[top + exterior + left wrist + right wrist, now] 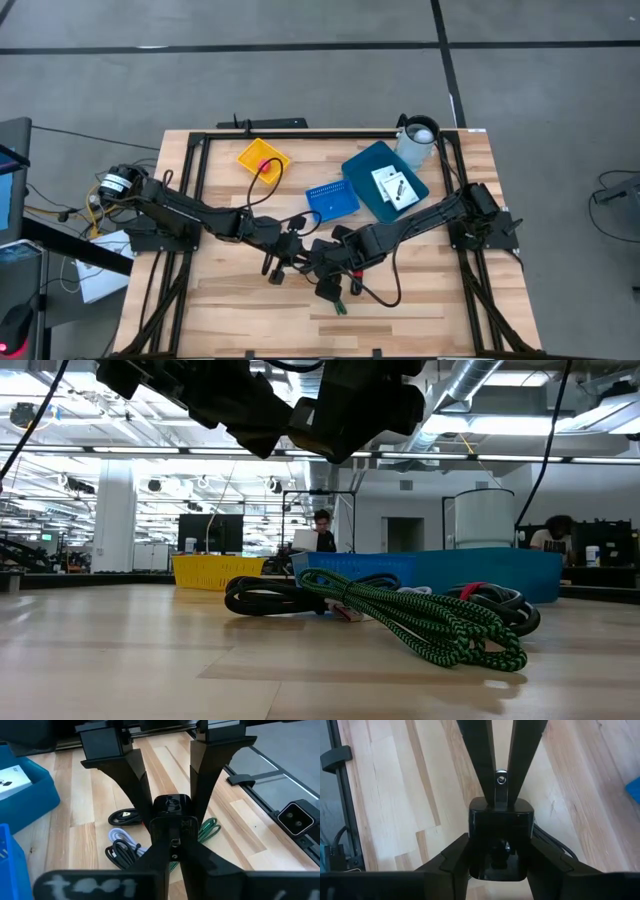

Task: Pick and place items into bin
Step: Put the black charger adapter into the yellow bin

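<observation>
Both grippers meet above the table's middle on one glossy black boxy piece (500,832). My right gripper (500,842) has its fingers spread around the piece's body. My left gripper (172,840) is nearly shut on its narrow end. On the table below lie the black-and-green cord (430,622), a black cable coil (268,596), a white cord (122,837) and a tiny red bit (145,824). Two white cards (393,187) lie in the blue bin (362,170). My left gripper pinches the black piece's narrow end with a silver screw (501,780) between its two converging fingers. The fingers come level at that end, opposite my right gripper. The piece is clear of the table. My right gripper pinches the black piece's body by its two opposite sides (472,837) between its wide-set fingers (447,862). It comes steeply down from the side opposite my left gripper. The piece hangs in the air above the cords.
A small blue basket (332,200) and a yellow basket (262,160) stand at the back of the table, and a white cup (418,140) at the back right. A black frame (190,190) runs along the table's edges. People sit in the room behind.
</observation>
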You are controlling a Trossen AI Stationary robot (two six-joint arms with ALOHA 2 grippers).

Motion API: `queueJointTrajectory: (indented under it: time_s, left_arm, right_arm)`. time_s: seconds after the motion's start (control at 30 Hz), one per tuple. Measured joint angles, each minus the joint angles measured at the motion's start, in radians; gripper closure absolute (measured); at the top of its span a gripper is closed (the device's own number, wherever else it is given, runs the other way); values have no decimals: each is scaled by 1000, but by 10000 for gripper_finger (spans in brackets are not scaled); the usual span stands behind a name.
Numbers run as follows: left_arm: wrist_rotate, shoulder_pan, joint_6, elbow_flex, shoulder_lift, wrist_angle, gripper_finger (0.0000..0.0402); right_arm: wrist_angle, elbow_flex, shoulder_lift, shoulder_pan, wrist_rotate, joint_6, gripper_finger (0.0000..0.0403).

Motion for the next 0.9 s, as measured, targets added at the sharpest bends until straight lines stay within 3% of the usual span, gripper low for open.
queueJointTrajectory:
  time_s: [0.1, 0.4, 0.9]
  left_arm:
    - [0, 0, 0, 0, 0, 0, 391]
    - [-4, 1, 7, 0, 0, 1, 393]
    - [-18, 0, 7, 0, -1, -22, 395]
  right_arm:
    - [0, 0, 0, 0, 0, 0, 253]
    - [6, 0, 0, 0, -5, -1, 178]
    - [3, 0, 0, -1, -48, -44, 190]
